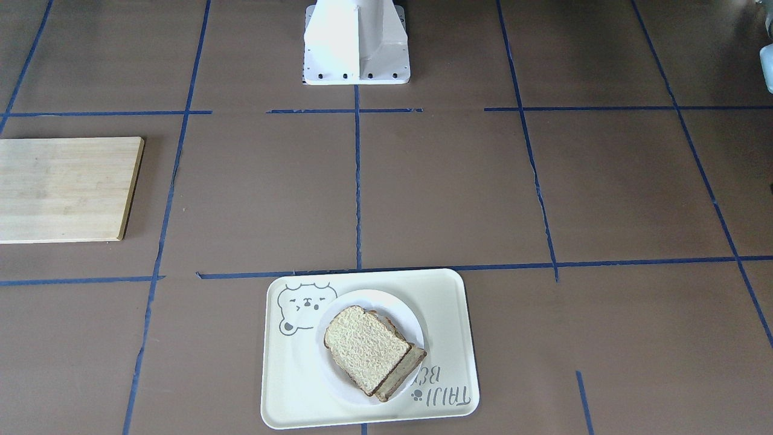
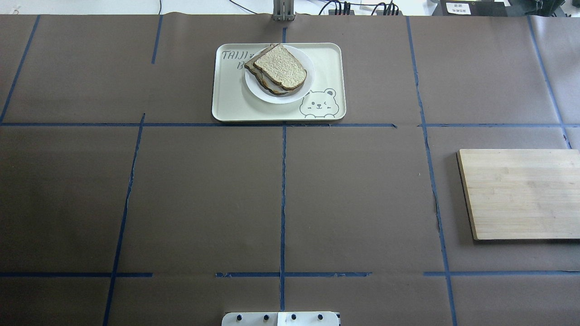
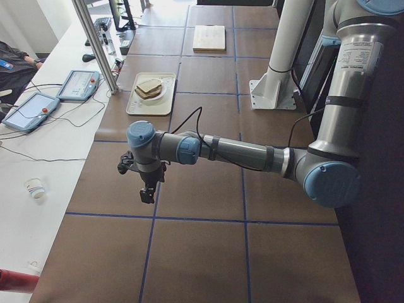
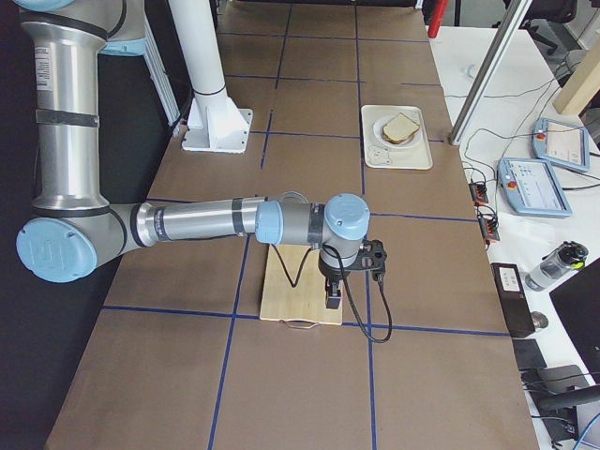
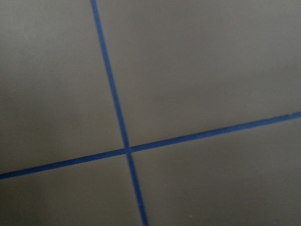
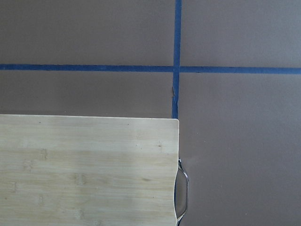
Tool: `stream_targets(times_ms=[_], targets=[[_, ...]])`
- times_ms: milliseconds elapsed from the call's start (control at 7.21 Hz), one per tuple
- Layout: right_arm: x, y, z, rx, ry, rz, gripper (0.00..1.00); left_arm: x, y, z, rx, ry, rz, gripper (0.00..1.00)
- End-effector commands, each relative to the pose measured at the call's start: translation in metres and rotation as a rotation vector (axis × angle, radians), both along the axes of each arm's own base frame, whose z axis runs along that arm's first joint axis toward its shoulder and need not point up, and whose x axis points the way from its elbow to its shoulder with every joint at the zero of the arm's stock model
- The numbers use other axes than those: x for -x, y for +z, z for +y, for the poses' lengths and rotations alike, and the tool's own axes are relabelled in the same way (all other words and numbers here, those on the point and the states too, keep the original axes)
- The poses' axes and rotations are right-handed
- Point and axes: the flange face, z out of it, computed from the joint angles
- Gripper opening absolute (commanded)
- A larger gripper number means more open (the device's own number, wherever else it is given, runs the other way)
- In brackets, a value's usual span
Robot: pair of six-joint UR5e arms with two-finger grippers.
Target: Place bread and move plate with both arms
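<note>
Covering most of second slice (image 1: 401,371), bread (image 1: 365,347) on plate (image 1: 407,315)

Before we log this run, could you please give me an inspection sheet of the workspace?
Surface: brown table with blue tape grid.
Job's things: bread lies atop a second slice on the plate, which sits on the bear tray.
Clutter: wooden cutting board on the robot's right.
Grippers: left gripper hangs over bare table; right gripper over the cutting board; both are open.
Cables: a black cable loops at each wrist.
Surroundings: teach pendants and a paper cup on the side bench.
</note>
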Motion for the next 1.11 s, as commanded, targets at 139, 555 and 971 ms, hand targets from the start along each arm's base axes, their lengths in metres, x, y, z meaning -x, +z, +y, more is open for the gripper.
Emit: stream_targets(times_ms=[139, 555, 971], targets=[[-0.002, 0.001, 0.008, 0.001, 0.001, 0.017, 1.0, 0.018, 0.065, 0.043, 0.102, -0.002, 0.106, 1.0], [-0.002, 0.003, 0.006, 0.006, 0.002, 0.018, 1.0, 0.051, 0.057, 0.05, 0.107, -0.078, 0.19, 1.0], [-0.002, 0.002, 0.005, 0.003, 0.002, 0.019, 1.0, 0.059, 0.045, 0.049, 0.081, -0.092, 0.181, 1.0]])
